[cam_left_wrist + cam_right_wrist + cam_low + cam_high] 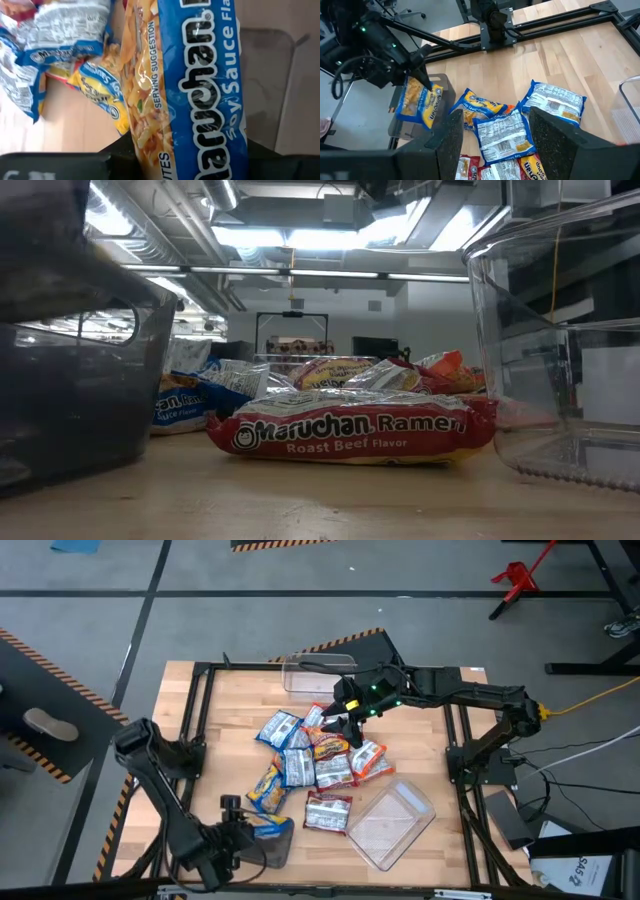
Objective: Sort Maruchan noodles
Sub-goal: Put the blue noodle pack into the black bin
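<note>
Several Maruchan noodle packets [315, 760], blue-and-yellow, orange and red, lie in a loose pile mid-table. One red roast beef packet [350, 435] lies nearest the front edge. My left gripper [252, 830], at the near left, is shut on a blue-and-yellow soy sauce packet [417, 102] above the grey tray [445, 87]. My right gripper [492, 145] hovers open high over the pile's far side, with nothing between its fingers. My left gripper pinches the soy sauce packet by one short end [190, 150] between its two fingers. The fingers slant downward and lie along the packet's length. The packet hangs below them, clear of the table, over the grey tray [285, 75].
A clear plastic tub [395, 825] stands at the near right of the pile, another [300, 675] at the far side. The black frame [455, 750] runs round the wooden table. Bare wood lies left of the pile.
</note>
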You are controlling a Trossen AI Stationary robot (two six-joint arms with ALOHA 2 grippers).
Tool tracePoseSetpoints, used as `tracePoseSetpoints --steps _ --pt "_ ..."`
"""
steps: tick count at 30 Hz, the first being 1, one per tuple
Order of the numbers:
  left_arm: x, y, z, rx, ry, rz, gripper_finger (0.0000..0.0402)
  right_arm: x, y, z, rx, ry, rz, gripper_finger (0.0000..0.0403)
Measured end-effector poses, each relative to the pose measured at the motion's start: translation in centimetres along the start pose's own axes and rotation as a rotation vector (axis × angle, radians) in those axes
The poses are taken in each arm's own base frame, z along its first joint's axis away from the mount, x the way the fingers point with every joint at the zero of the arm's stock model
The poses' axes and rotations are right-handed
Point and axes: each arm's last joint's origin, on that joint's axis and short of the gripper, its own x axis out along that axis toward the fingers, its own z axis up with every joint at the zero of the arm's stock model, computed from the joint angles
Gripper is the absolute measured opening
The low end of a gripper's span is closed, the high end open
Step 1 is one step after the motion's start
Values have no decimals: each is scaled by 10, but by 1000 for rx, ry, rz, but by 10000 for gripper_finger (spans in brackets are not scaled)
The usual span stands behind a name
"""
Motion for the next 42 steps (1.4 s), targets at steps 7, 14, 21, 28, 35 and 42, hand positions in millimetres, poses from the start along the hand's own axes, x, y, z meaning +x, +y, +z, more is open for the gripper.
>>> tracePoseSetpoints --steps 7,14,21,28,35,42 --pt "3 -2 -1 14 6 9 159 0 0 0 1 1 0 211" --pt "7 0 2 -5 84 -32 198 0 0 0 1 2 0 211" --pt "2 1 7 -23 127 -86 228 3 11 -2 -7 12 48 211" --pt "-43 -5 36 49 6 -204 227 19 45 -20 -69 40 61 211" --pt "-69 -5 47 -39 -83 -229 226 45 75 -49 -93 6 72 211" --pt "-45 -17 38 -171 -97 -267 226 63 91 -77 -55 -16 122 211"
